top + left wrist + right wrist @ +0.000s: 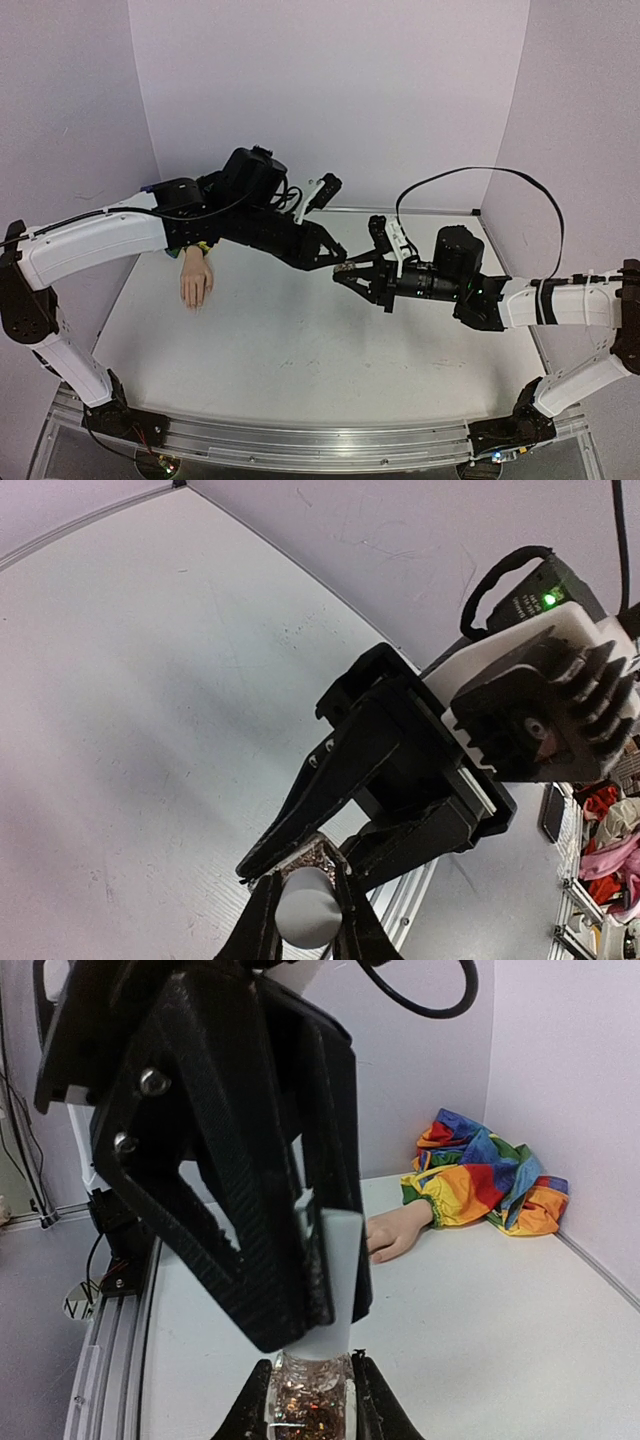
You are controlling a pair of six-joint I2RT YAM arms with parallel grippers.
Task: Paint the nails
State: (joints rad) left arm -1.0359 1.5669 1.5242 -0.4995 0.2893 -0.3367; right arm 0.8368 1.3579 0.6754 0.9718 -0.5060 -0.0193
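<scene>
Mid-table and held off its surface, a small glitter-filled bottle (308,1405) sits between the fingers of my right gripper (311,1370), which is shut on its glass body. My left gripper (306,878) is shut on the bottle's white cap (304,912), meeting the right gripper (347,273) tip to tip. The pale mannequin hand (197,281) lies palm down at the back left, fingers pointing toward the near edge. Its rainbow sleeve (486,1174) bunches in the corner. The nails at its fingertips (377,1251) are too small to make out. Both grippers are well away from the hand.
My left arm (100,243) passes over the sleeve in the top view. Purple walls (330,90) close the table on three sides. A metal rail (300,440) runs along the near edge.
</scene>
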